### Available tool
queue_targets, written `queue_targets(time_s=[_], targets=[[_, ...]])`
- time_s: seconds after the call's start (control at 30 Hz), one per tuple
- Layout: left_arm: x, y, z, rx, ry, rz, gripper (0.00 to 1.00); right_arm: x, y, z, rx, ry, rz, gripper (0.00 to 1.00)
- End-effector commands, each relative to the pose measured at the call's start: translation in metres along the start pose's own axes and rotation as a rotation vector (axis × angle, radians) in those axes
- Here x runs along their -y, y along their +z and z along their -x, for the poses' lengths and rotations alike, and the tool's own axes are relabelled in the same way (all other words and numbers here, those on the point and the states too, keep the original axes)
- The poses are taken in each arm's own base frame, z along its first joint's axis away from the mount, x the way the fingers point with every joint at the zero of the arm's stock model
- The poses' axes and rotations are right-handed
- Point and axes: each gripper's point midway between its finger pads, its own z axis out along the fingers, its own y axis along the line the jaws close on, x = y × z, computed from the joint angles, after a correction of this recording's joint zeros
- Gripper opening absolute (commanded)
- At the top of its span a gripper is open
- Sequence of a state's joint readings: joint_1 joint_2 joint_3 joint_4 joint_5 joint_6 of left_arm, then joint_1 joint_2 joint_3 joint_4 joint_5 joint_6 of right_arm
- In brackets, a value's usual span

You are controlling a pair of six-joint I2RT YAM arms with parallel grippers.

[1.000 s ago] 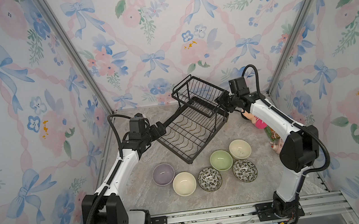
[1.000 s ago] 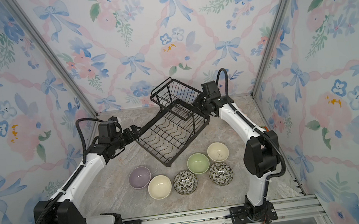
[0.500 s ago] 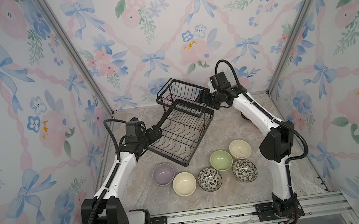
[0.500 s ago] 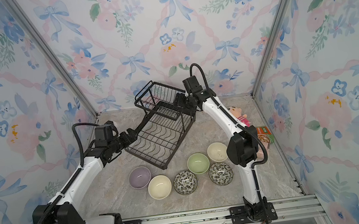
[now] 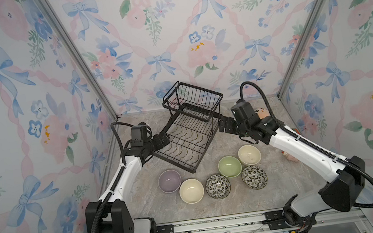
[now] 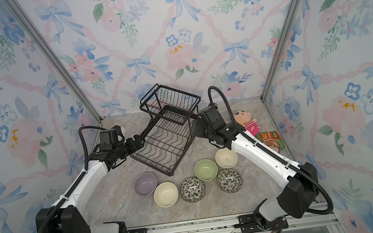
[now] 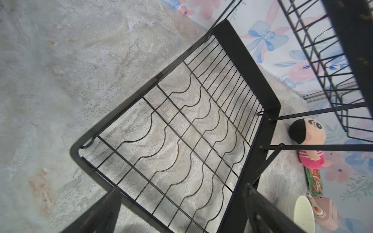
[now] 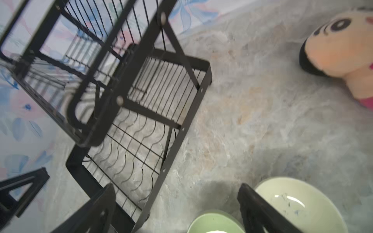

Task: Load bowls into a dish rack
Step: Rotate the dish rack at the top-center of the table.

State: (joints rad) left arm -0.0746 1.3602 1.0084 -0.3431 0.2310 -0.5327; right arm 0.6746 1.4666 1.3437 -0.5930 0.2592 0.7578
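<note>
My left gripper (image 5: 163, 139) and right gripper (image 5: 222, 125) gape empty, flanking the dish rack (image 5: 184, 146). A plush doll (image 6: 244, 119) and snack packet (image 6: 271, 140) crowd my right arm (image 6: 259, 154).

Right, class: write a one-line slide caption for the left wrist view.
Open left gripper poised at the base of the empty dish rack; plush doll lies beyond.

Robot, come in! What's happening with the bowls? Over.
Left pincer open at dish rack rim; right pincer open beside it. Rack empty, six bowls on table. Nothing blocking.
</note>
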Motion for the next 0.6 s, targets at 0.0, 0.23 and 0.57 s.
queue_targets(time_s=[0.0,0.23,0.57], targets=[[-0.018,-0.003,0.008,-0.028,0.006,0.051,0.98,-0.002,0.027,-0.043,0.007,0.017,-0.103,0.96],[-0.025,-0.002,0.017,-0.034,-0.055,0.03,0.98,-0.051,0.079,-0.106,-0.154,-0.074,-0.108,0.96],[-0.025,0.001,0.011,-0.059,-0.088,0.01,0.98,-0.058,0.119,-0.131,-0.246,-0.124,-0.218,0.59]])
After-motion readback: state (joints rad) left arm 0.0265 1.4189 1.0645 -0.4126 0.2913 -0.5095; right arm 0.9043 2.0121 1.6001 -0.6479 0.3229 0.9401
